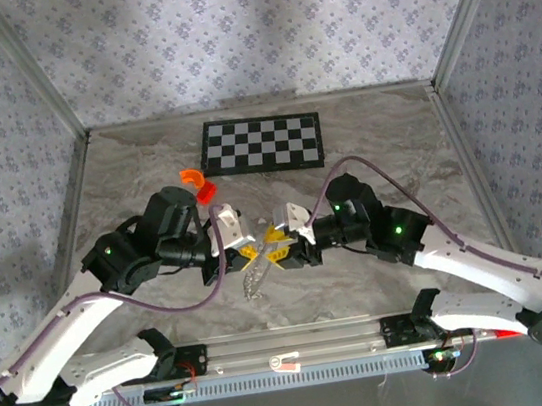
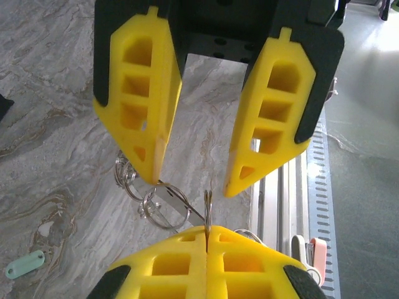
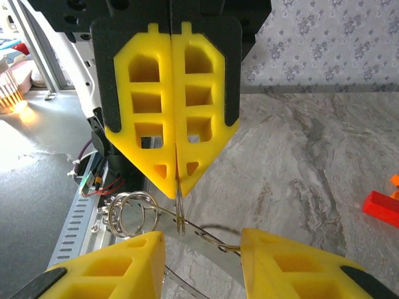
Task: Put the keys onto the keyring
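Observation:
The keyring (image 1: 254,280) is a cluster of linked silvery wire rings hanging between my two grippers above the marbled table. My left gripper (image 2: 207,229) is shut on one ring (image 2: 207,204), seen edge-on, pinching it upright between its yellow fingertips. Facing it tip to tip, my right gripper (image 3: 202,242) is open, its jaws standing either side of that ring. A wire of the keyring (image 3: 212,235) touches the inner corner of the right-hand fingertip (image 3: 249,240). More rings (image 3: 129,215) dangle beside the other fingertip. One key (image 2: 25,264), a small pale teal tag, lies flat on the table.
A checkerboard (image 1: 263,144) lies at the back of the table, with an orange curved piece (image 1: 195,180) in front of it. A red piece (image 3: 380,208) sits on the table. A metal rail (image 1: 291,347) runs along the near edge. Patterned walls enclose three sides.

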You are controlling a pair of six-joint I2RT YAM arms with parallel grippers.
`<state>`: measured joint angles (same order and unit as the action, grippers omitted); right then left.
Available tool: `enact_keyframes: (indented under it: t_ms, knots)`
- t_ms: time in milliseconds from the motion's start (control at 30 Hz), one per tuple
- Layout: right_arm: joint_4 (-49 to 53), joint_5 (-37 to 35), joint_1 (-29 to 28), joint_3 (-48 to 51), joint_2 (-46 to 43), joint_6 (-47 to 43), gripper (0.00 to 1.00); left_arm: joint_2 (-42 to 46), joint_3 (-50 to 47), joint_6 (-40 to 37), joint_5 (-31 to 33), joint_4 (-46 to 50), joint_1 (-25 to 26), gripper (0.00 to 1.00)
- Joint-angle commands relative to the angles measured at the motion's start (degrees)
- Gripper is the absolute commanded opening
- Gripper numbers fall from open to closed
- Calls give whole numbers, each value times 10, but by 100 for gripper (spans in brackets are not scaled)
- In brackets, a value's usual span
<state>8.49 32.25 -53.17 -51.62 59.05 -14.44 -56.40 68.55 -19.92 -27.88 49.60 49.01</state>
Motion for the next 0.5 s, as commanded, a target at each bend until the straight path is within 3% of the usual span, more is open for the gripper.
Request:
enact_keyframes:
  t_ms: [0,467]
  knots:
    - [-17,-6,-6,-15,5,5,38,1,18,-13,-8,-6,6,0]
    - [-32,-5,-13,-10,10,14,18,-9,20,-16,22,-5,17,0]
